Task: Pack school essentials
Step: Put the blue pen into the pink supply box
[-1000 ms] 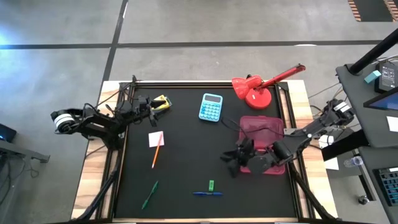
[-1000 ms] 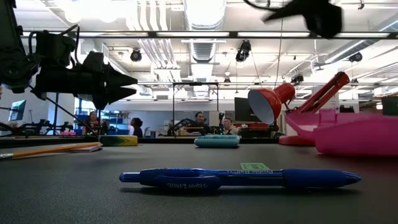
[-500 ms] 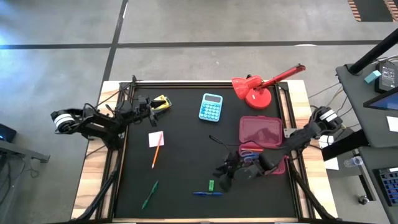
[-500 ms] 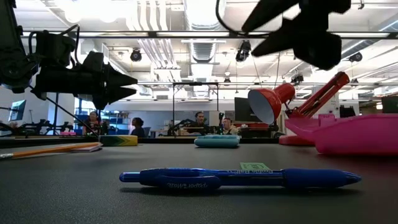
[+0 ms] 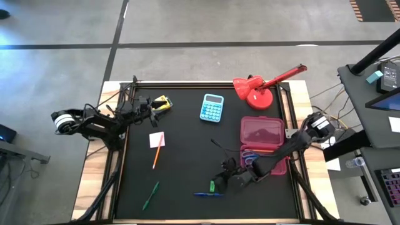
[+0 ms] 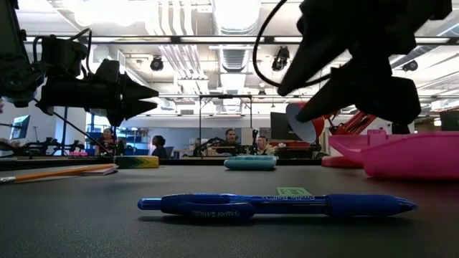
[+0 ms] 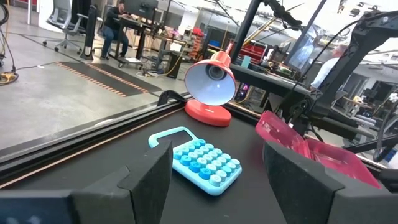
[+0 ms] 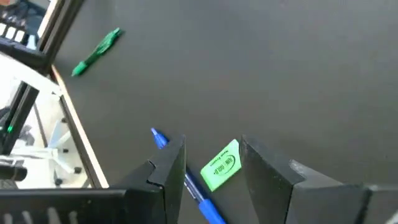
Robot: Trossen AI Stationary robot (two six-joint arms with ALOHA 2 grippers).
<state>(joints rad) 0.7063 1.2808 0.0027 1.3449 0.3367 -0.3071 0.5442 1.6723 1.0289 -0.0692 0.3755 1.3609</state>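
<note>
My right gripper hangs open above the tiny green eraser, which lies flat on the mat between its fingers in the right wrist view. The blue pen lies just beside the eraser, and the green pen lies farther left. The pink note and one orange pencil lie mid-left. The open pink case holds something blue-handled. My left gripper waits open beside the yellow-green box.
The light-blue calculator and red desk lamp stand toward the far edge. The pink case lies near the table's right edge, under my right arm. Bare black mat spreads across the middle. People sit in the room beyond.
My right gripper has swung from over the pink case toward the near edge and to the left, coming down over the eraser and blue pen. It has stayed open. Nothing on the mat has moved.
</note>
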